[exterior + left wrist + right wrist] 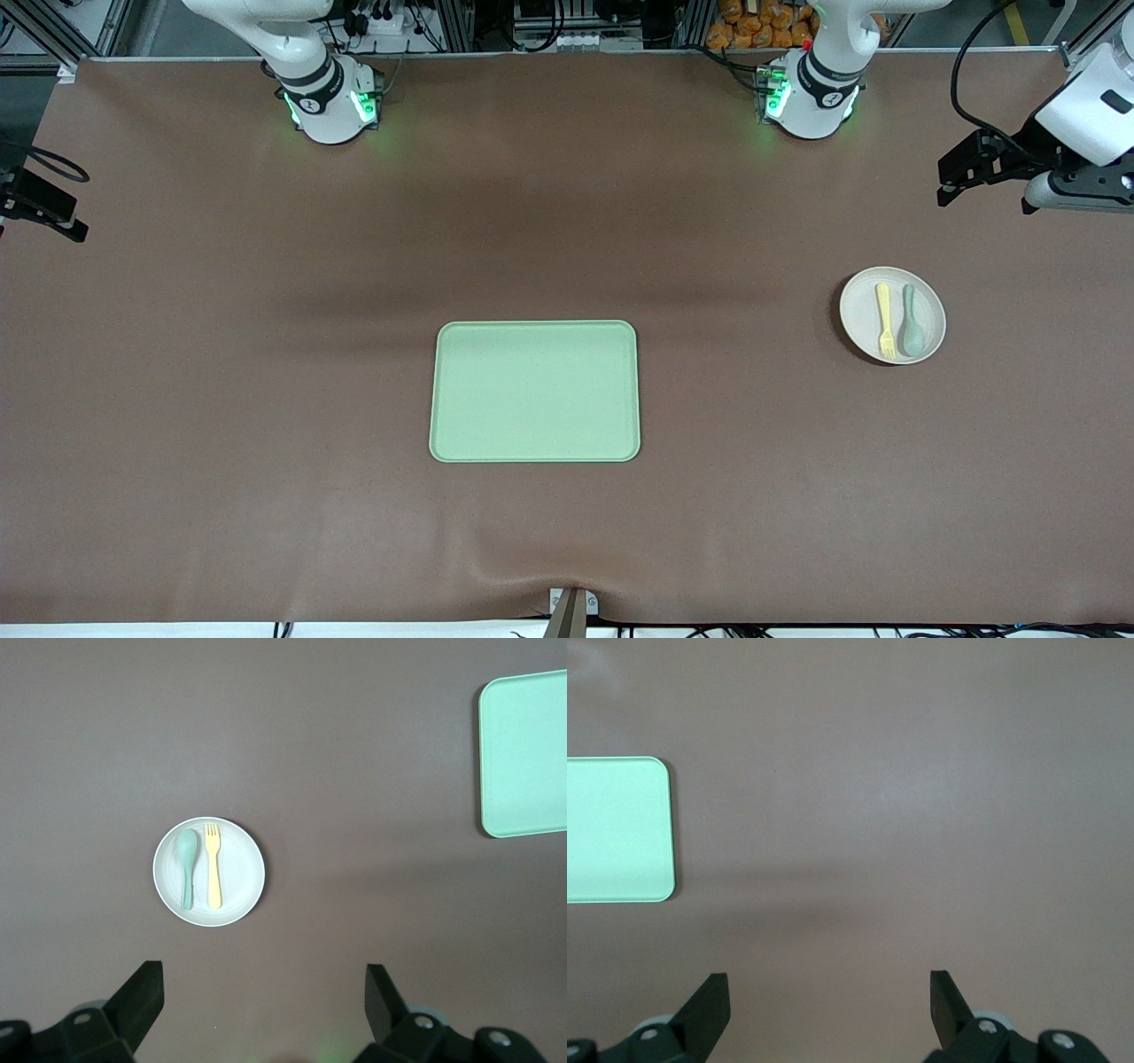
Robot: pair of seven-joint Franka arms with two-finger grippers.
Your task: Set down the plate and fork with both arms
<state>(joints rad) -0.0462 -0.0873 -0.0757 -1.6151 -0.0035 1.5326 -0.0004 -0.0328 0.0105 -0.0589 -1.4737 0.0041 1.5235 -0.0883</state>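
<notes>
The small pale yellow plastic fork point(884, 319) lies on the round off-white plate point(859, 310), tines toward the front camera, parallel to a grey-green spoon point(912, 321); left gripper point(264, 992) and right gripper point(829, 994) hover wide open, empty

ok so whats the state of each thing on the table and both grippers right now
plate: flat on the table toward the left arm's end, holding fork and spoon
fork: lying on the plate beside the spoon, untouched
spoon: lying on the plate
tray: flat mid-table, nothing on it
left gripper: jaws open, holding nothing, up over the table near the plate
right gripper: jaws open, holding nothing, over bare table
</notes>
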